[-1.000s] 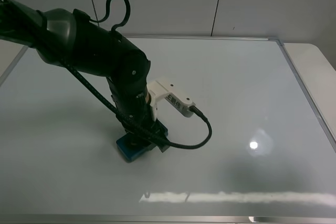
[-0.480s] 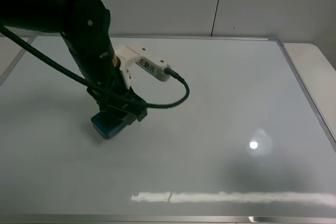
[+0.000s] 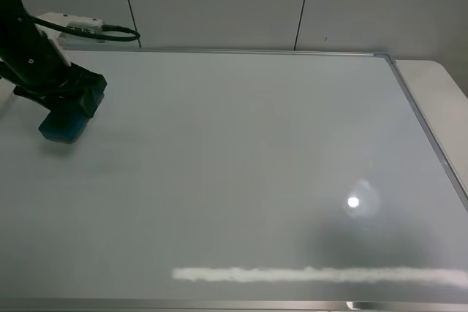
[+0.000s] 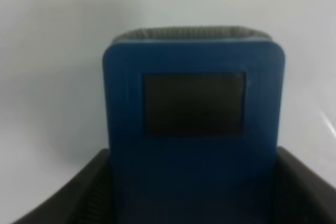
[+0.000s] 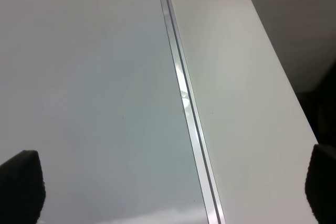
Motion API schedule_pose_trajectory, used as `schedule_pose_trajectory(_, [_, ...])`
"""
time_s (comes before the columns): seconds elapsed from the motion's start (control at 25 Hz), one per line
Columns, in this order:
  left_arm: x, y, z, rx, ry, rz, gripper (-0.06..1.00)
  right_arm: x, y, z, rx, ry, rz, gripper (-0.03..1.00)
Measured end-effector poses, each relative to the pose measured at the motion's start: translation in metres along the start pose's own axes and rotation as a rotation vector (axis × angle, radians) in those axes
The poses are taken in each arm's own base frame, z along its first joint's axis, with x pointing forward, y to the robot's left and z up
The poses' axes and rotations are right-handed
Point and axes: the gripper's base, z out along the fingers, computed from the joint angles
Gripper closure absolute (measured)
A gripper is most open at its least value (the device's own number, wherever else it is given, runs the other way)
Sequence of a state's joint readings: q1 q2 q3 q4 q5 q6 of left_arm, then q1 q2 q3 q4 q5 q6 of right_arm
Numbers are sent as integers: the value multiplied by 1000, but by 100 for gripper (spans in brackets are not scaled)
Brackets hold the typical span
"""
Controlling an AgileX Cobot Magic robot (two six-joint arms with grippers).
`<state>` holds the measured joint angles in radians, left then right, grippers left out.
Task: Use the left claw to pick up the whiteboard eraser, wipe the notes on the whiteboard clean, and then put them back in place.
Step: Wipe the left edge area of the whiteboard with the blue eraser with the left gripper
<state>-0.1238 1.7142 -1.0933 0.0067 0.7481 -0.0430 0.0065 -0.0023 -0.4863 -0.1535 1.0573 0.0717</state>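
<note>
So the eraser (image 3: 64, 120) is at the far-left part of the board (image 3: 241, 173), near the board's far-left corner; whether its underside touches the white surface or is held above it can't be told from the high view. Teal-blue block, rounded corners. In the left wrist view the eraser (image 4: 193, 129) fills the middle, one dark square patch on its top, grey felt edge showing at the far end, board surface behind it.

Left end effector (image 3: 62, 96) is pinching the eraser: black fingers (image 4: 86, 192) press against both long sides of the block in the wrist view, one on each side. Arm above it is black, reaching in from the board's left edge. White labelled box (image 3: 67, 21) rides near the wrist, black cable (image 3: 117, 32) looping off it toward the board's far edge.

Board surface looks plain white all over in the high view, no writing to be seen. Bright light spot reflected toward the board's right half, long bright streak reflected along the near edge. Thin silver frame (image 3: 428, 129) runs down the right side.

Right end effector (image 5: 173, 187): only two dark finger tips show at the two sides of the right wrist view, set wide apart, nothing between them. Below it the frame strip (image 5: 184, 93) runs between the board and the white counter (image 5: 236, 77).

Counter (image 3: 439, 85) also visible just right of the frame in the high view.
</note>
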Motion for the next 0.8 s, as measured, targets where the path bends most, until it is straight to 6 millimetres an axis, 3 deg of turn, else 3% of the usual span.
schedule_pose_trajectory(0.2, [-4, 27, 23, -4, 4, -103, 39, 0, 0, 0, 0, 0, 0, -2])
schedule_pose_trajectory(0.48, [-4, 28, 51, -3, 25, -111, 39, 0, 0, 0, 0, 0, 0, -2])
schedule_pose_trajectory(0.8, [-6, 30, 54, -13, 16, -87, 39, 0, 0, 0, 0, 0, 0, -2])
